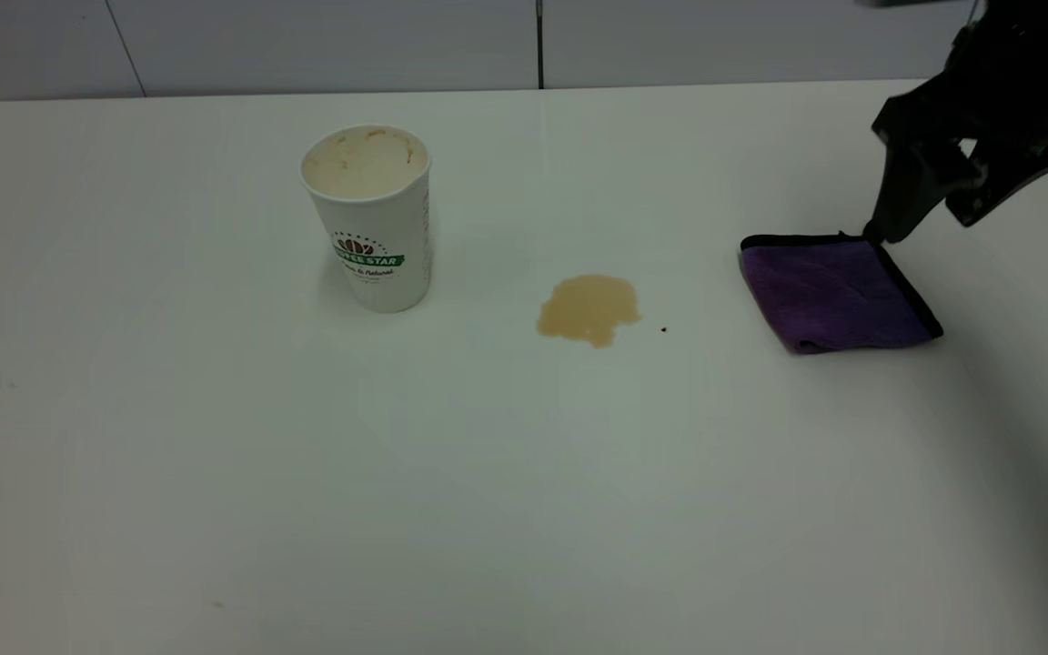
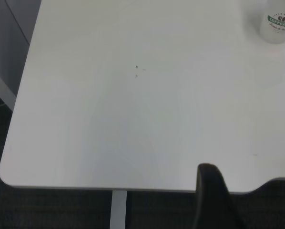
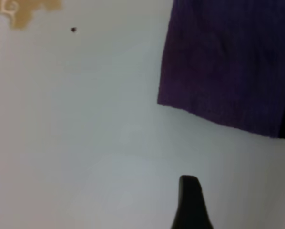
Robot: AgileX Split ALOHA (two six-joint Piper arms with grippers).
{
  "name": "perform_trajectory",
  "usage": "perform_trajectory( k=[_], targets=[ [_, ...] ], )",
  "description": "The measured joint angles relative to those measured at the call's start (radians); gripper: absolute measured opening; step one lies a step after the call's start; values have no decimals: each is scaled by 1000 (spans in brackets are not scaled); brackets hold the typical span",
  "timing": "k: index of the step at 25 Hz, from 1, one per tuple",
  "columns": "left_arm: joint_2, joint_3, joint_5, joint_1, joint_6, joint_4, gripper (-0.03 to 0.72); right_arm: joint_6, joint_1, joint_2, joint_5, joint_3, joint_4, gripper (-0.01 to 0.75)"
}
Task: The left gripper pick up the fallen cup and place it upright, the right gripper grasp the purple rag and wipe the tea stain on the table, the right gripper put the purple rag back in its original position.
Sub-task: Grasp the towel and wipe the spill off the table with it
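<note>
Bare white worktop (image 1: 215,509) fills the foreground of the exterior view and carries everything else, so it comes first as the largest thing. Next in size is the right pincer (image 1: 920,223), hanging at the far right with one dark finger (image 1: 897,196) still well above the table, overlapping the far corner of the purple rag (image 1: 838,293) only in the view. Its fingers stand spread apart with nothing between them, a pose that reads as an approach for a grasp not yet made. In the right wrist view one fingertip (image 3: 190,202) shows over bare surface, apart from the cloth's near edge.

That rag lies flat and folded at the right, well apart from the tea stain (image 1: 589,308), so it looks unused, and the wiping step seems to be the one in hand. Upright at left centre stands the cup (image 1: 371,218), mouth up with brown-marked cream inside, which suggests the first step is done. The stain sits between cup and rag, nearer the cup's side, undisturbed; a tiny dark speck (image 1: 664,329) lies just beside it.

Of the left pincer (image 2: 214,195) only a dark part shows in its wrist view, at the worktop's edge far from the cup, likely parked; whether it is open I cannot tell.
</note>
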Motion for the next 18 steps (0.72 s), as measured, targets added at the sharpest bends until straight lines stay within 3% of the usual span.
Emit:
perform_trajectory(
  k=[9, 18],
  targets=[
    [0, 0, 0, 0, 0, 0, 435, 72, 4, 267, 112, -307, -47, 589],
    [0, 0, 1, 0, 0, 0, 435, 72, 4, 385, 86, -392, -46, 589]
  ],
)
